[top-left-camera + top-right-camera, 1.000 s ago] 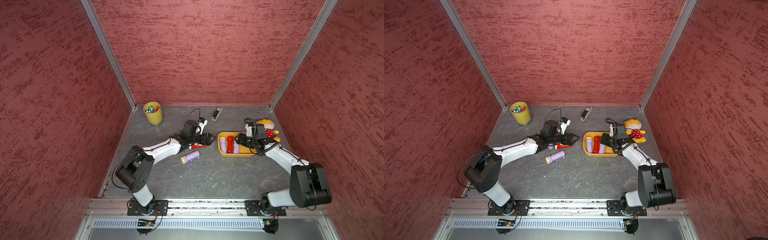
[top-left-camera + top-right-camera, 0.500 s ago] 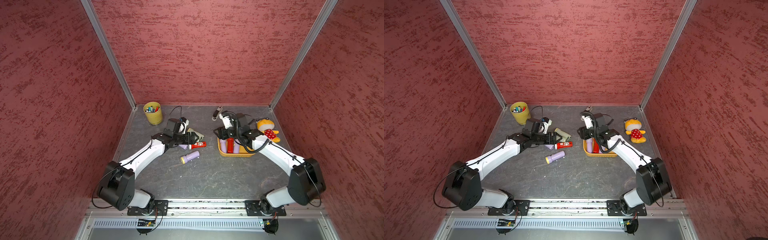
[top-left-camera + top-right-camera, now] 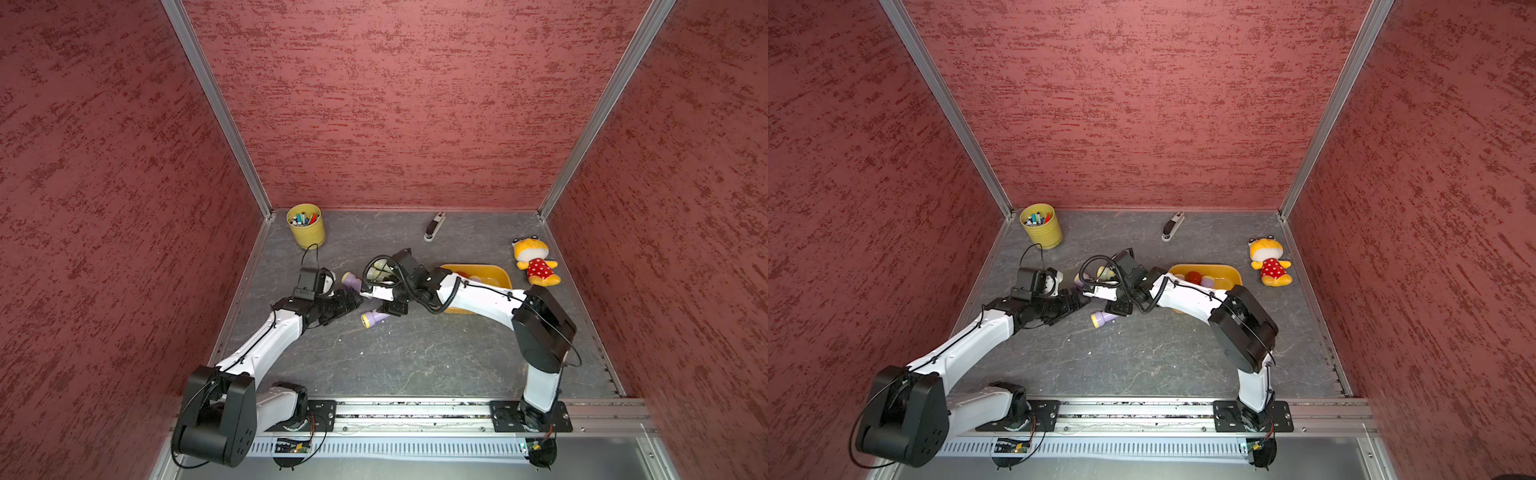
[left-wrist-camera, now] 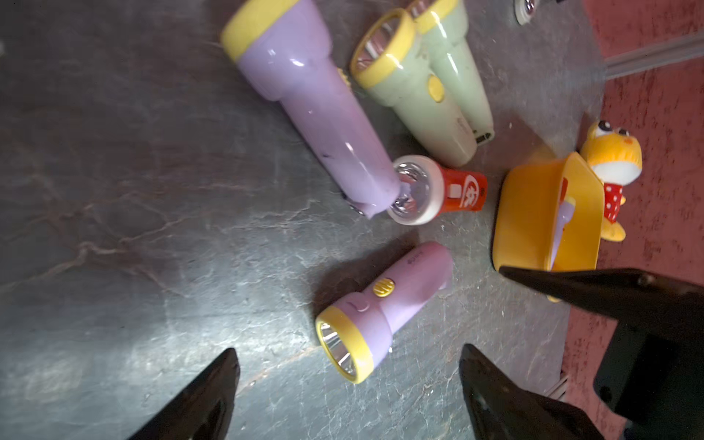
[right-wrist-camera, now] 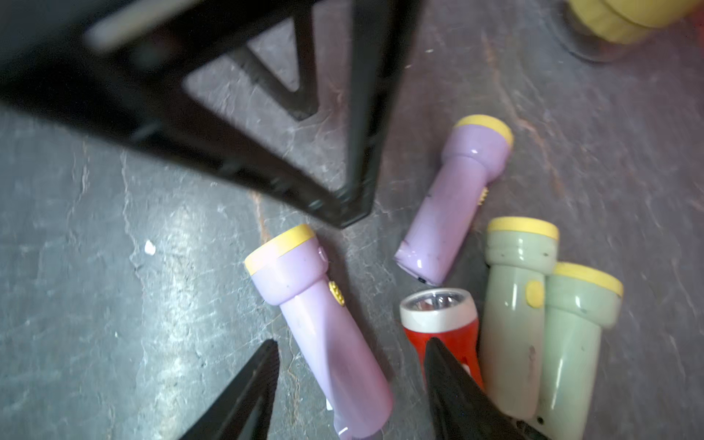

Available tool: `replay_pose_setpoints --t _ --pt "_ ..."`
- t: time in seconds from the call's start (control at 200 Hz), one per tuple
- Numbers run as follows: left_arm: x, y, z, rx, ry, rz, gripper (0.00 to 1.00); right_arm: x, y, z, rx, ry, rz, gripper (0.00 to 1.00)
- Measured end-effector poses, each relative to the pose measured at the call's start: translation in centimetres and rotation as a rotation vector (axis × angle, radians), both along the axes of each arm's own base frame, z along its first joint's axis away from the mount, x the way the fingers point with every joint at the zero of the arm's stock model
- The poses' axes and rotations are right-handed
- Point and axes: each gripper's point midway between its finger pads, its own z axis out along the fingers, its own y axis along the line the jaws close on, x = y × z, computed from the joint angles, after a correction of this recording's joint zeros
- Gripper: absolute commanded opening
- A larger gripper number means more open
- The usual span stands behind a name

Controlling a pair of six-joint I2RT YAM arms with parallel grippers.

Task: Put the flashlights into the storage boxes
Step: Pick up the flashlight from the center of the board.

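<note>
Near lilac flashlight lies flat on the floor. Left gripper is spread wide just short of its head, and right gripper is spread astride its tail. Neither is pinching.

My call: one arm should yield and the other close across the barrel.

In a top view the red flashlight and green pair crowd 12 o'clock. The storage box is at 2 o'clock, partly filled. Open floor at 6.

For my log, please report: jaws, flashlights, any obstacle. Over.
Left and right jaws open, empty. Five flashlights on table, some in orange tub. Both crowd the same pile.
</note>
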Motion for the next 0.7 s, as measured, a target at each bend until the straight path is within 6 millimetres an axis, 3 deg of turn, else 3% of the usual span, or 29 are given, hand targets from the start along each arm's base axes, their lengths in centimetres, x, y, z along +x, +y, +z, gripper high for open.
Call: replay_pose_setpoints --t 0.25,0.701 --pt "0.2 1.0 -0.8 -0.041 0.021 0.078 0.9 -0.6 0.0 -2.2 -0.103 -0.026 0.162 0.58" --pt "1.0 0.9 -1.0 -0.062 0.003 0.083 0.9 -0.7 -0.1 -5.5 -0.215 0.045 0.212 0.58"
